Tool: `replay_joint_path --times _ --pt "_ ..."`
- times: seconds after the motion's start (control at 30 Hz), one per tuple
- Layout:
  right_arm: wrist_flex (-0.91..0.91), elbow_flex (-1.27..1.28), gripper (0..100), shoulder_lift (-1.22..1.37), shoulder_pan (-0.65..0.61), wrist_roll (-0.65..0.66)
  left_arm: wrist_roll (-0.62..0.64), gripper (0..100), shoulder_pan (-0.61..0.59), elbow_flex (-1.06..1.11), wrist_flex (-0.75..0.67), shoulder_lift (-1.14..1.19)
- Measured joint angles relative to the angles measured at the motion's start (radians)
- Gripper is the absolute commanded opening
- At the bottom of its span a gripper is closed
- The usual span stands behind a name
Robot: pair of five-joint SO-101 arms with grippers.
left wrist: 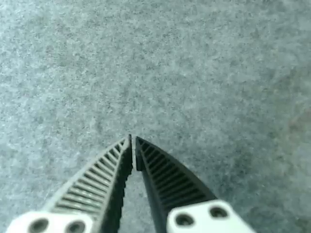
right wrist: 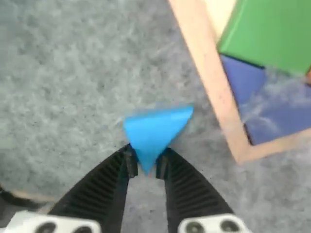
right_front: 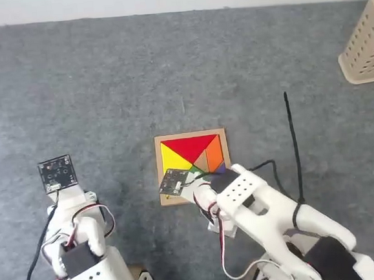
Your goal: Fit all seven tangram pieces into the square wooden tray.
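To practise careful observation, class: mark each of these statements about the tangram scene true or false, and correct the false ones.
1. The light blue triangle lies inside the wooden tray. False: it is outside the tray's rim, over the grey carpet, with its corner between the right arm's jaws.
2. The left arm's jaws are closed with nothing between them. True.
3. A green piece sits in the tray next to a dark blue piece. True.
4. The red triangle lies loose on the carpet. False: it sits in the tray.
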Motion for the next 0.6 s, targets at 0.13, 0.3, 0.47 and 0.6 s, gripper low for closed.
replay_joint_path --times 0.13,0.3,0.47,0.6 --pt "0.106 -0.087 1.2 0.002 -0.002 -0.002 0.000 1 0.000 0.000 0.000 0.000" --pt "0.219 -0.241 0.6 0.002 -0.005 -0.002 0.000 1 0.000 0.000 0.000 0.000" --pt "0.256 -0.407 0.6 0.021 -0.003 -0.002 0.000 1 0.000 0.000 0.000 0.000" --pt "0.262 -0.508 0.6 0.083 0.003 -0.002 0.000 1 0.000 0.000 0.000 0.000"
